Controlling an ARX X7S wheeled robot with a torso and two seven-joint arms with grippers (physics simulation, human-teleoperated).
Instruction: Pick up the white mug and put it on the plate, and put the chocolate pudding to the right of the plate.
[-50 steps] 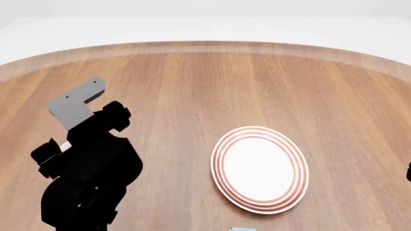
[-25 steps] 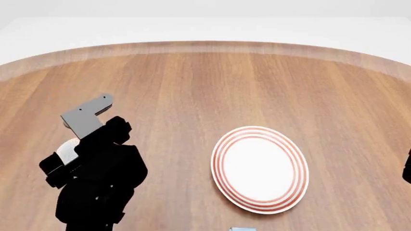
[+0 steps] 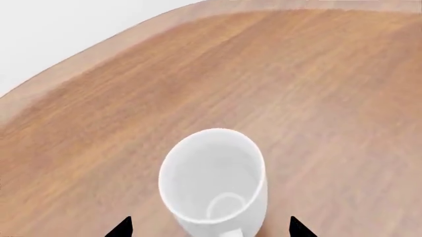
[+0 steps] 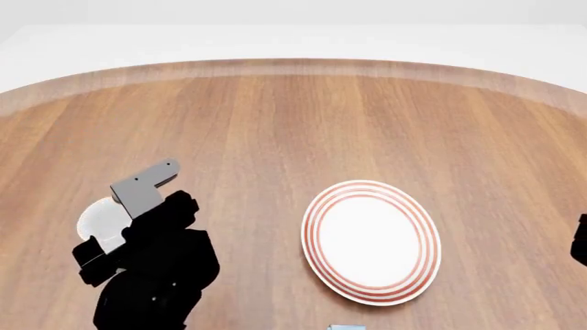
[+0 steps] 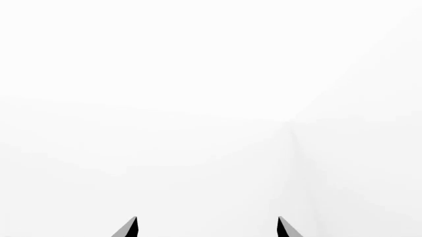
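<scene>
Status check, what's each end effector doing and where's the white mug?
Left end effector open, straddling the white mug, not gripping. Right end effector open, facing blank white, holding nothing. Plate bare; wood between mug and plate obstructed by the left arm.

Hidden and cut off
White mug half behind left arm; handle cropped in wrist view; chocolate pudding sliced by frame edge.

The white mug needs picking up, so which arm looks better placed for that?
Left. Its gripper has open jaws on either side of the white mug. The right gripper faces blank white, and that arm barely shows at the head view's edge.
</scene>
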